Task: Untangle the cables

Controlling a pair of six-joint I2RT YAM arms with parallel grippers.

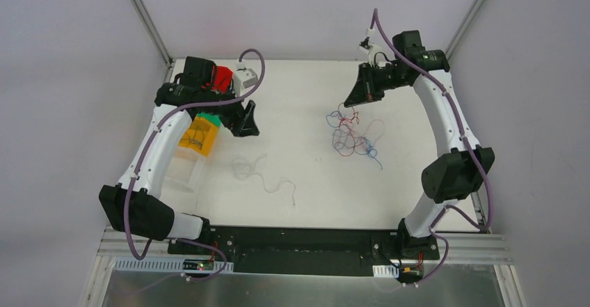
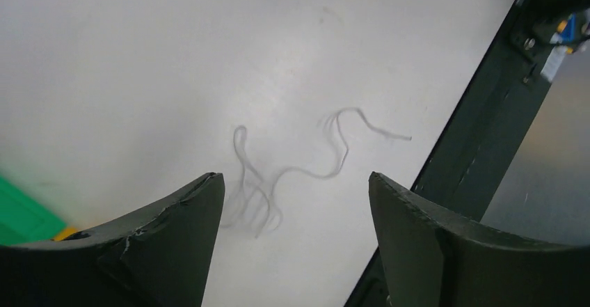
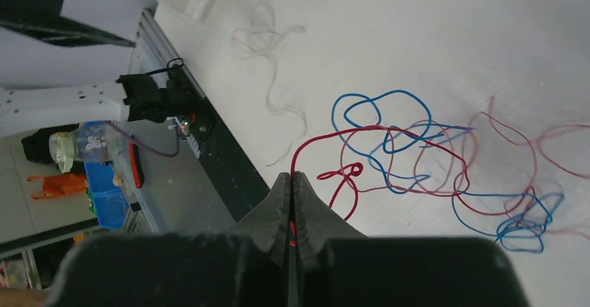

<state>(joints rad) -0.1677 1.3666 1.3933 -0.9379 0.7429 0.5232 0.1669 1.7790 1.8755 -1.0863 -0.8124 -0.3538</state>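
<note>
Your right gripper (image 3: 292, 182) is clamped on red cable (image 3: 348, 130); red-blue tangle (image 3: 431, 171) just ahead, right of fingertips. Lift slowly, stop if knots tighten. Left gripper (image 2: 296, 195) open, empty; white cable (image 2: 306, 172) loose beneath it.

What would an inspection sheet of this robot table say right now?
Surface: white table, flat and matte.
Job's things: white wire lies loose by itself; red and blue tangle lies apart from it, on the right.
Clutter: yellow and green item and a clear container at the left edge.
Grippers: left gripper open, empty, above the white wire; right gripper shut on a red wire from the tangle.
Cables: purple cables run along both arms.
Surroundings: pale walls, metal frame posts.
</note>
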